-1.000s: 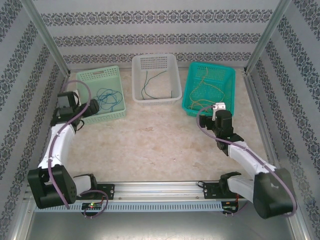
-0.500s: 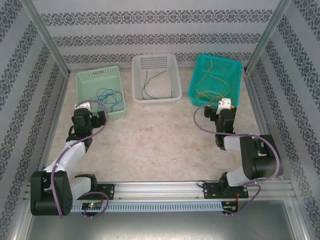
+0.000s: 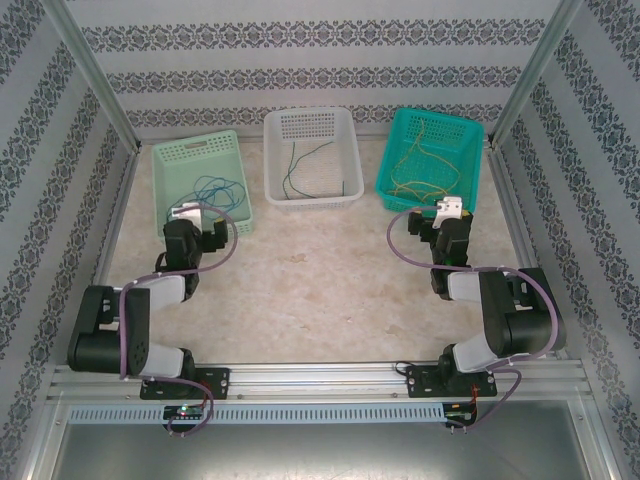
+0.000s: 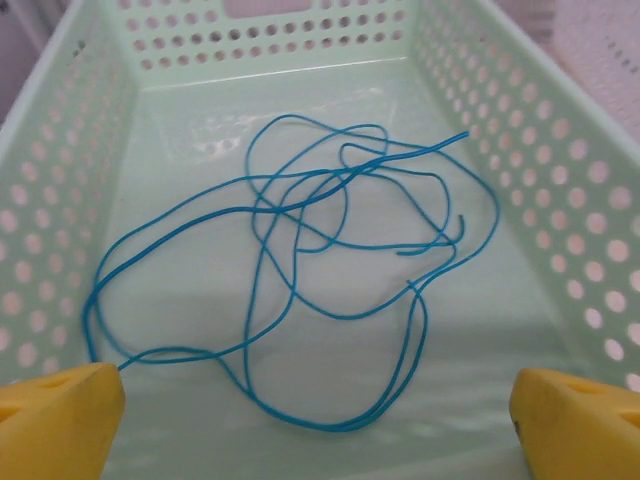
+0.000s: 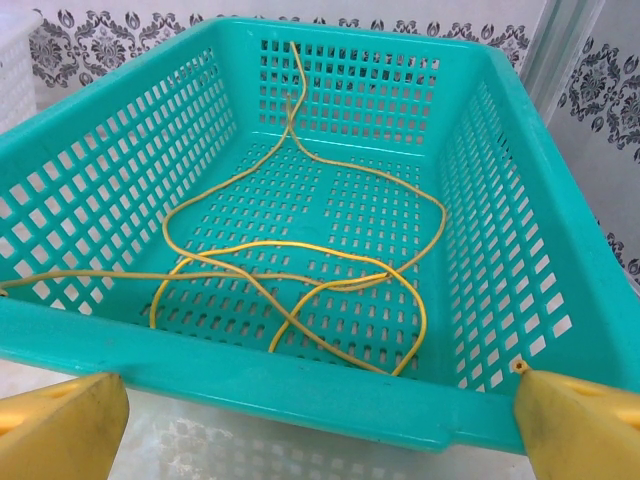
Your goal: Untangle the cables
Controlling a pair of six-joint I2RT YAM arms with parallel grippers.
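Three perforated plastic baskets stand in a row along the far edge of the beige marbled tabletop (image 3: 320,280), each holding one of the thin cables. The pale green basket (image 3: 195,150) sits toward the far left corner. A long blue cable (image 4: 345,172) lies loose on its floor in several overlapping loops that cross one another near the middle, with two free ends pointing to the basket's right wall. The white basket (image 3: 305,122) stands at the middle of the far edge with a thin greenish cable (image 3: 292,172) lying in it; its exact run is too fine to make out. The teal basket (image 3: 430,125) sits toward the far right corner. Its yellow cable (image 5: 300,244) curls over the slotted floor in wide crossing loops, one strand climbing the far wall and another reaching toward the left wall.

The left gripper (image 4: 320,425) hangs at the near end of the pale green basket, looking in over the blue loops. Its yellow fingertips (image 4: 55,420) are spread wide — released, nothing between them. The right gripper (image 5: 320,425) sits just outside the near rim of the teal basket. Its yellow fingertips (image 5: 575,425) are likewise far apart and hold nothing — the rim runs across between them without touching either.
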